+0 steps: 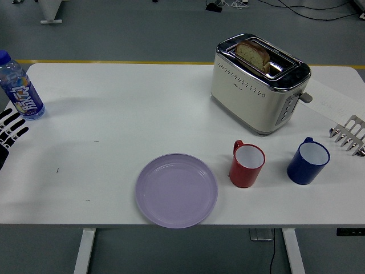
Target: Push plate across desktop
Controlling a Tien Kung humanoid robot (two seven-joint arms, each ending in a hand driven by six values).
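Observation:
A lilac plate (176,190) lies flat on the white table (131,114) near its front edge, a little left of centre. My left hand (10,131) shows only at the far left edge, its black-and-white fingers spread and holding nothing, well away from the plate. At the right edge a pale metal object shows beyond the blue mug.
A red mug (246,164) stands just right of the plate, and a blue mug (307,161) further right. A cream toaster (259,83) with a bread slice sits at the back right. A water bottle (19,87) stands at the far left, above my left hand.

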